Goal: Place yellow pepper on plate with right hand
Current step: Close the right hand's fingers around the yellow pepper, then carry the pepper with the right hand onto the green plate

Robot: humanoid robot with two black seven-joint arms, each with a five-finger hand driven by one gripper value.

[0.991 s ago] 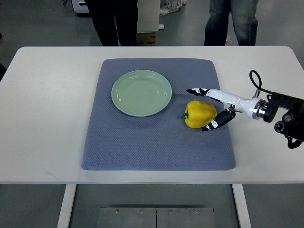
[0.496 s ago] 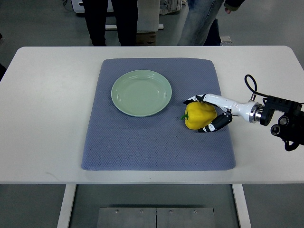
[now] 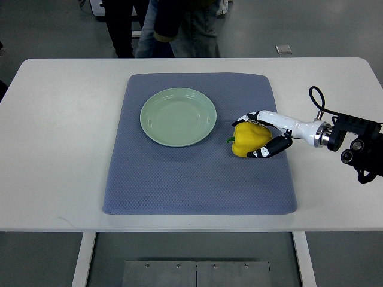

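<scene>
Yellow pepper (image 3: 250,139) sits on the blue-grey mat (image 3: 179,179), just right of the green plate (image 3: 178,116), stem pointing left toward it. Right hand (image 3: 267,133) comes in from the right edge, fingers curled around the pepper's far and near sides. Plate lies left and slightly farther away; the carry likely runs that way. Left arm not visible.

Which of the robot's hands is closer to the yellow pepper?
The right hand. Its fingers wrap around the yellow pepper on the blue mat, right of the green plate. The left hand is not in view.
</scene>
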